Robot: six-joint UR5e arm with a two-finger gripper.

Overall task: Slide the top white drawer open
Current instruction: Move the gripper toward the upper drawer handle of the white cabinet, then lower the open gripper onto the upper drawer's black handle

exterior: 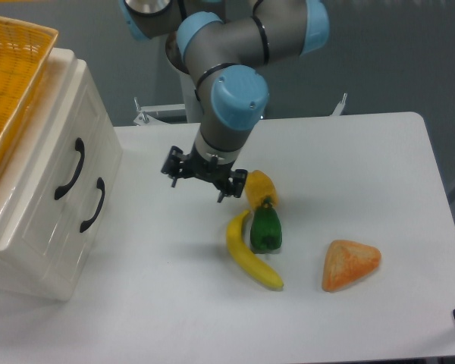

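White table [349, 159]; top drawer [57, 163] shut; gripper [199, 182] hovers between cabinet and peppers, fingers spread apart, holding nothing.

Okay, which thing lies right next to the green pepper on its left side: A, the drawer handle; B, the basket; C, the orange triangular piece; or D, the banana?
D: the banana curves along the green pepper's left side on the table.
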